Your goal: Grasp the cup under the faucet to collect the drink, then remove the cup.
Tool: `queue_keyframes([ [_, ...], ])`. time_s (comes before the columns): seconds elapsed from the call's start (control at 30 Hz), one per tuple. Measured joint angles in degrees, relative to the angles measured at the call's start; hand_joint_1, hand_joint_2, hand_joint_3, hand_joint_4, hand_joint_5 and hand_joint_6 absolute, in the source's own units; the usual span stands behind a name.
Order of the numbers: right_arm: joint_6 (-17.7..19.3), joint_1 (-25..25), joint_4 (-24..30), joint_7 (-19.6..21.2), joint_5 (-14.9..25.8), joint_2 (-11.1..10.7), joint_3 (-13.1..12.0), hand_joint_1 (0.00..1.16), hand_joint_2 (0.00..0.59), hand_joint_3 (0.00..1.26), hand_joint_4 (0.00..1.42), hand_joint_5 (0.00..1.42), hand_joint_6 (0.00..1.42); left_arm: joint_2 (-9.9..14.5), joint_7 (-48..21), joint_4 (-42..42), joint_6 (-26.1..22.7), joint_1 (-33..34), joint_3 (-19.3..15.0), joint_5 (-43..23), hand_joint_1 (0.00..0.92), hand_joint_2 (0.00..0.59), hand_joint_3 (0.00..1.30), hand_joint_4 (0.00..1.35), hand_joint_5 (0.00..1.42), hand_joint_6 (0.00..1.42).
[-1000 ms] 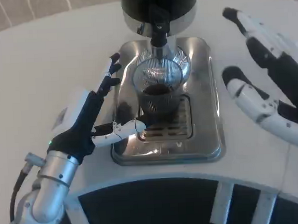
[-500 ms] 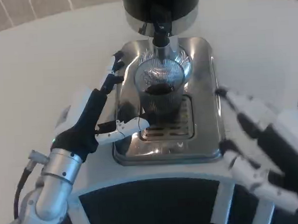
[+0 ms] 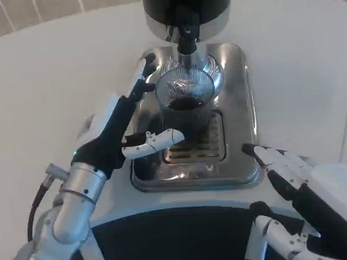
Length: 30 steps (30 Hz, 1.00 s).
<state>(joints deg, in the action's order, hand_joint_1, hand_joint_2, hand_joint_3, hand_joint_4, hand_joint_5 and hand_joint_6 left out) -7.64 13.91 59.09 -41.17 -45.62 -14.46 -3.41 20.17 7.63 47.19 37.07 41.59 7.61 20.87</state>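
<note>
Ribbed glass cup [image 3: 186,103] with dark drink stands on drip tray [image 3: 242,112] beneath faucet [image 3: 186,33]. Left hand [image 3: 124,129] beside it, fingers released; right hand [image 3: 308,204] released, near bench [image 3: 54,72] edge.

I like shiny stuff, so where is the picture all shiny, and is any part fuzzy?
In the head view, the metal drip tray mirrors the light in bright patches, strongest toward its back, around the spout; the clear cup glints on its ribbed wall above the dark drink; the left robot hand looks sharp, while the right robot hand near the picture's corner looks slightly soft.
</note>
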Motion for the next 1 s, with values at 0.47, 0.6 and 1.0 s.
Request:
queue_keyframes([
  [0.47, 1.88, 1.22, 0.01, -3.87, -2.90, 4.88, 1.75, 0.00, 0.547, 0.00, 0.00, 0.00, 0.00, -0.84, -1.06, 8.91, 1.75, 5.57, 2.28, 0.07, 0.370, 0.058, 0.00, 0.00, 0.20, 0.19],
  [0.6, 1.11, 0.61, 0.00, -4.28, -3.21, 4.83, 2.02, 0.00, 0.547, 0.00, 0.00, 0.00, 0.00, -0.96, -1.10, 10.26, 2.07, 6.54, 2.70, 0.07, 0.370, 0.058, 0.00, 0.00, 0.20, 0.19],
  [1.0, -0.91, 0.48, 0.00, -4.47, -3.98, 3.82, 2.74, 0.00, 0.554, 0.00, 0.00, 0.00, 0.00, -1.56, -1.17, 12.43, 2.87, 8.69, 3.21, 0.16, 0.370, 0.058, 0.00, 0.03, 0.28, 0.21],
])
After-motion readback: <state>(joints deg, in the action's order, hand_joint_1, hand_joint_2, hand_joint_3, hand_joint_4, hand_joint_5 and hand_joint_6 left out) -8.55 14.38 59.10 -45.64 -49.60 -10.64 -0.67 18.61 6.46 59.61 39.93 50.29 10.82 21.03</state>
